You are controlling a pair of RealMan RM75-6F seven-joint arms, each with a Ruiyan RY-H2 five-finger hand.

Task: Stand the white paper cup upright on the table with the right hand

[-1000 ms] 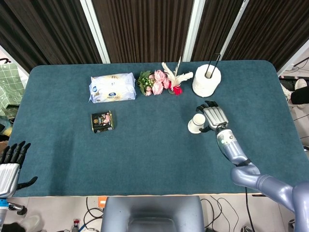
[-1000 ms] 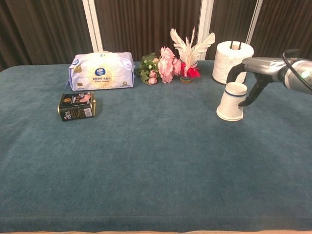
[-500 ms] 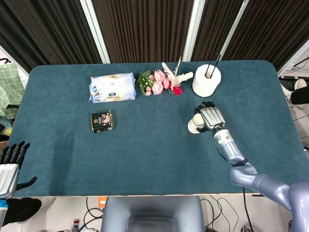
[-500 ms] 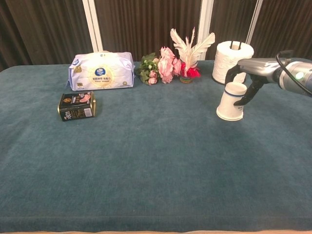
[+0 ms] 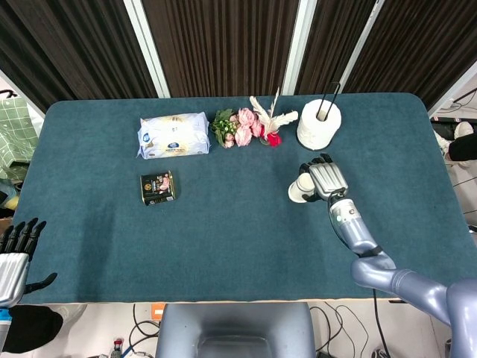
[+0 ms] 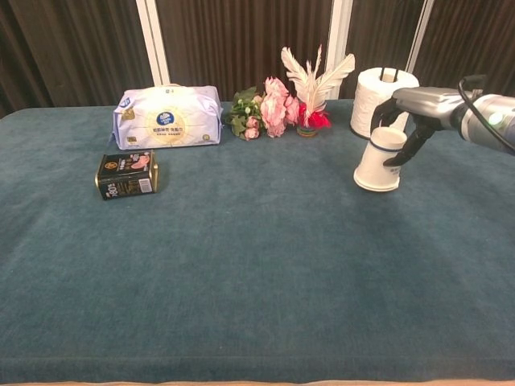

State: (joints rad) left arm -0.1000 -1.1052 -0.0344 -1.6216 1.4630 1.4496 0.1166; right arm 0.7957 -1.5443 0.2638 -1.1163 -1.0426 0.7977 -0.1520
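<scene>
One white paper cup [image 6: 378,158] at table's two o'clock, wide rim down, slightly tilted. Right hand [image 6: 413,111] curled round narrow top. Likely light, crushable: wrap mid-wall, gentle squeeze. Left hand [image 5: 15,257] empty, fingers spread.

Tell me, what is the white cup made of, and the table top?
The white cup looks like thin matte paper: white wall with a blue band, rolled rim, no shine. The table top seems covered in teal cloth, maybe felt or short carpet: it looks fuzzy and dull, not glossy.
</scene>
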